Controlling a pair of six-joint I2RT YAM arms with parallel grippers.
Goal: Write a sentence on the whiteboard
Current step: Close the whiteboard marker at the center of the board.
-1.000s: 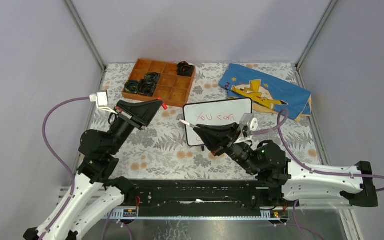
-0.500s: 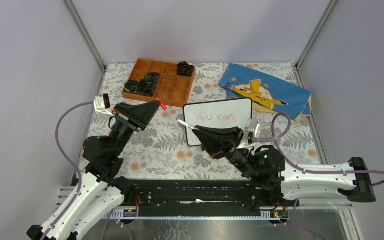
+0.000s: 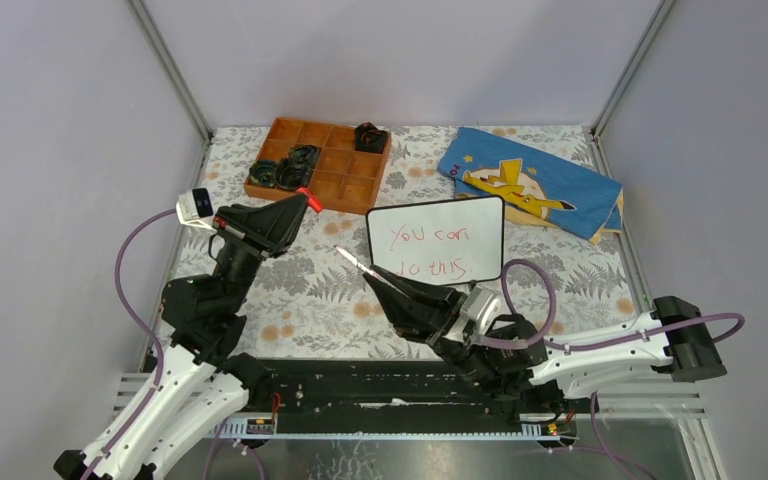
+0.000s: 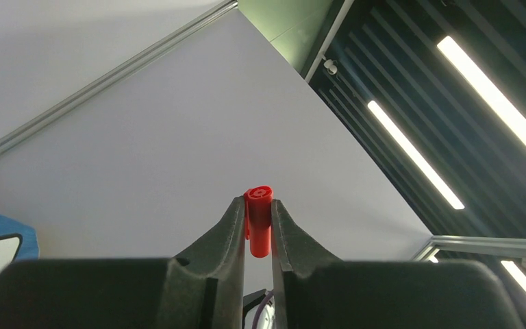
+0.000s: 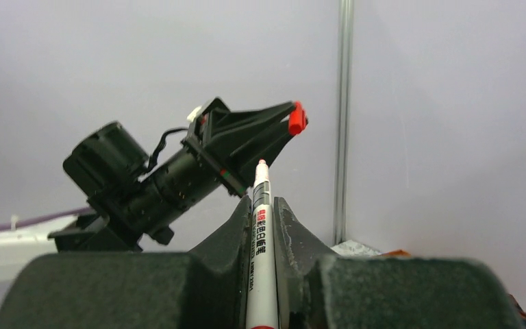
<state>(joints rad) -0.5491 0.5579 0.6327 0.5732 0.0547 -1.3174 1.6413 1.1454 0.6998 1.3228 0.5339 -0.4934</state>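
Observation:
The whiteboard [image 3: 436,242] lies mid-table with the sentence [image 3: 430,250] in red, "You can do this", in two lines. My right gripper [image 3: 372,277] is shut on a white marker [image 3: 358,262], uncapped, tip pointing up-left, lifted off the board to its left. In the right wrist view the marker [image 5: 261,236] stands between the fingers. My left gripper [image 3: 300,202] is shut on the red marker cap [image 3: 306,198], raised above the table's left side. In the left wrist view the cap [image 4: 258,219] sits between the fingertips. It also shows in the right wrist view [image 5: 296,118].
An orange compartment tray [image 3: 320,165] with black items stands at the back left. A blue cloth with a yellow figure [image 3: 530,182] lies at the back right. Metal frame posts and grey walls enclose the table.
My right gripper has drawn back off the whiteboard toward me and to the left with the marker, uncovering the second line. My left gripper has shifted slightly back and left.

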